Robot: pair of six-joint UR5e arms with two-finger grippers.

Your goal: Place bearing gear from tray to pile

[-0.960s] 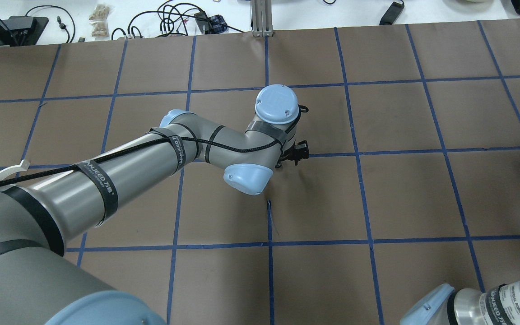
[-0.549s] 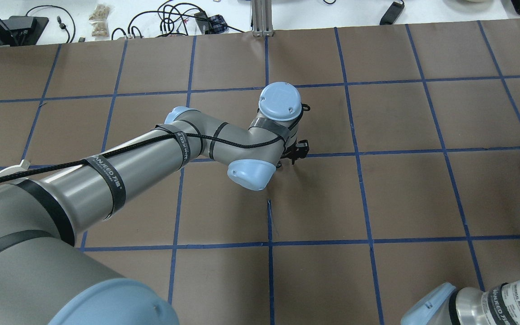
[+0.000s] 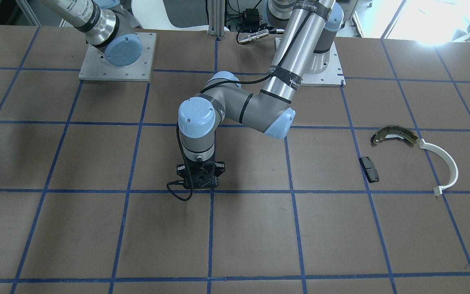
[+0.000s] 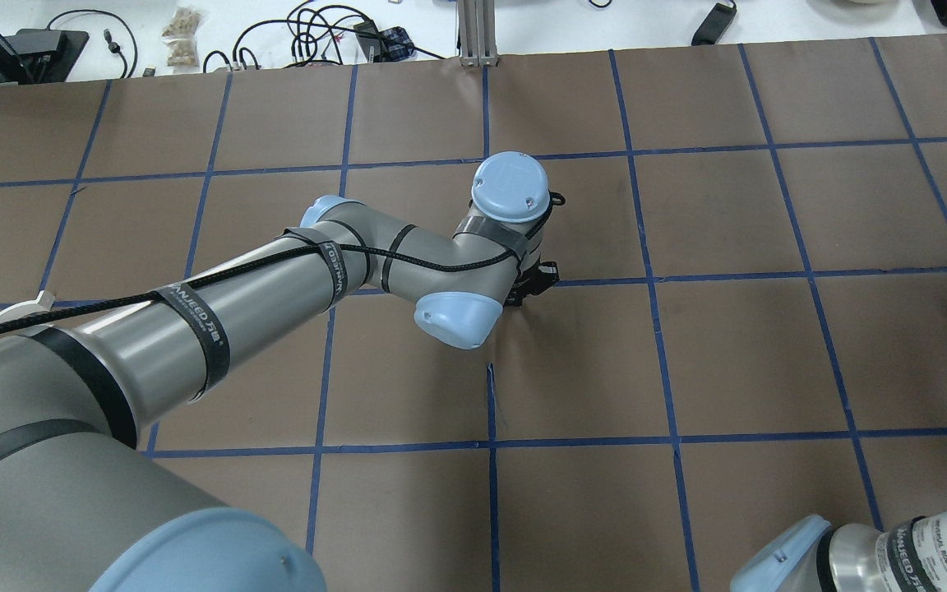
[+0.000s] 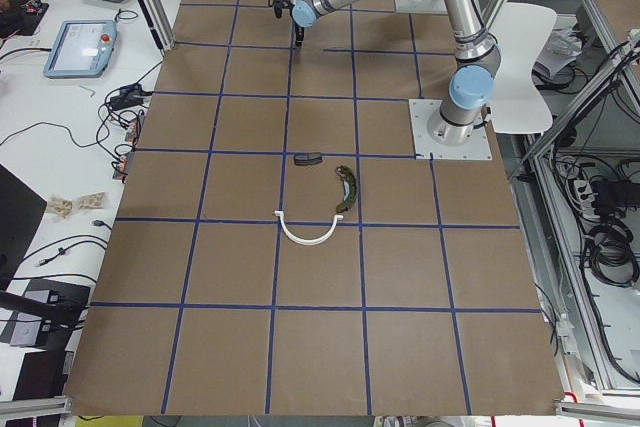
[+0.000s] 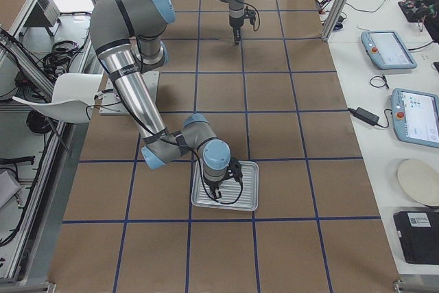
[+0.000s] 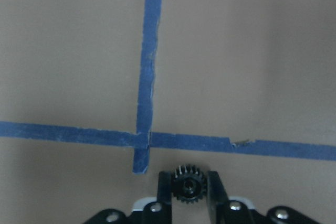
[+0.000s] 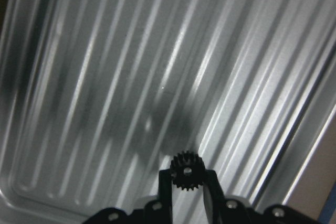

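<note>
Black cogs in both tools: my left gripper (image 7: 187, 181) is clamped on the left-hand gear (image 7: 187, 185), a small toothed wheel pinched between its two fingers (image 7: 164, 190). It hangs over the brown paper table (image 3: 96, 237), about mid-table, just beside a crossing of blue tape lines (image 7: 147, 77). The pile lies well apart from it, toward my left end of the table. It is made up of the curved olive-grey brake shoe (image 3: 394, 134), the white half-ring (image 3: 449, 167) with one end just beside the shoe's tip, and the black pad (image 3: 369, 168) a little apart from both. At the opposite end, my right gripper (image 8: 187, 174) grips the right-hand gear (image 8: 187, 178) the same way, teeth showing between the finger pads. It holds that gear over the ribbed floor of the silver-grey tray (image 8: 105, 77), close to one side wall, with the gear's shadow falling on the metal below
</note>
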